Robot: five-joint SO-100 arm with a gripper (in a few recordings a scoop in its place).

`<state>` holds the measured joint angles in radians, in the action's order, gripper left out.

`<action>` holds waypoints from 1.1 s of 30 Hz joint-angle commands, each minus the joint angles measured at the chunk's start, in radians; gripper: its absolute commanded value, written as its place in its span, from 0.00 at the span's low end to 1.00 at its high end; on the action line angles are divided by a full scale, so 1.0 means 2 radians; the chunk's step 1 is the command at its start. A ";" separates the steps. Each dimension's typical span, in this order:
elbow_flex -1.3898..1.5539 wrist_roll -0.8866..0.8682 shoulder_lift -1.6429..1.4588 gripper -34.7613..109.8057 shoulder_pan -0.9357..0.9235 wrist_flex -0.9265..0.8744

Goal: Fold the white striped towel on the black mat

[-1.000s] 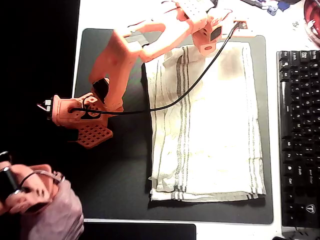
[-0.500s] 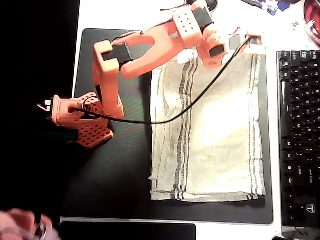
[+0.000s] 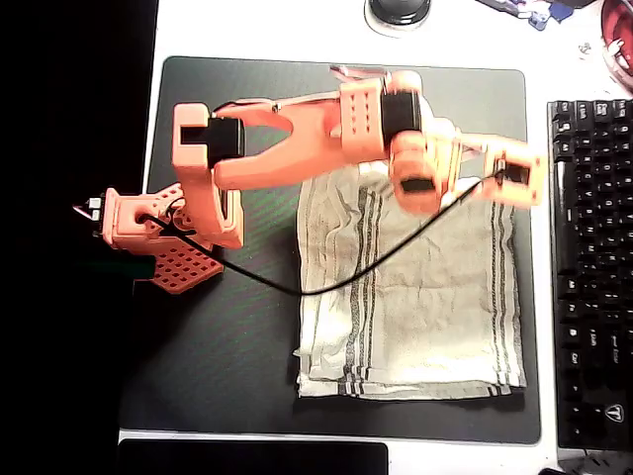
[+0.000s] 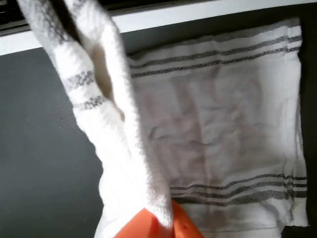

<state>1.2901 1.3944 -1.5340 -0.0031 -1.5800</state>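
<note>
The white striped towel (image 3: pixel 435 297) lies on the right half of the black mat (image 3: pixel 227 336), its near end flat and its far edge lifted off the mat. My orange gripper (image 3: pixel 415 186) hovers over the towel's upper part, shut on that lifted edge. In the wrist view a bunched strip of towel (image 4: pixel 106 124) hangs from the orange fingertip (image 4: pixel 158 225) at the bottom and runs up to the top left. The rest of the towel (image 4: pixel 223 129) lies flat on the mat (image 4: pixel 44 148) beyond it.
A black keyboard (image 3: pixel 593 267) borders the mat on the right. The arm's base (image 3: pixel 158 237) stands on the mat's left part, with a black cable (image 3: pixel 326 282) sagging across the towel. A round dark object (image 3: pixel 398 12) sits beyond the mat's top edge. A smaller black mat (image 3: pixel 257 457) shows at the bottom.
The gripper has moved down the picture from the mat's top edge, dragging the towel's far edge with it, so the visible towel is shorter. The person's hand at bottom left is gone.
</note>
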 commanded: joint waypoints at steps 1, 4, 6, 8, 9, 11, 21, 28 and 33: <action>0.008 0.030 -0.025 0.24 -0.043 0.015; 0.009 0.059 -0.008 0.24 -0.084 0.033; 0.008 0.078 0.005 0.24 -0.113 0.047; 0.003 0.094 0.022 0.24 -0.137 0.061; -0.002 0.103 0.031 0.24 -0.147 0.063; -0.011 0.115 0.049 0.24 -0.166 0.067; 0.007 0.164 0.135 0.24 -0.229 0.140; 0.003 0.196 0.159 0.24 -0.251 0.173; 0.002 0.201 0.173 0.24 -0.260 0.179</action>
<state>1.3039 1.7748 -1.1766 -0.4970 -1.2318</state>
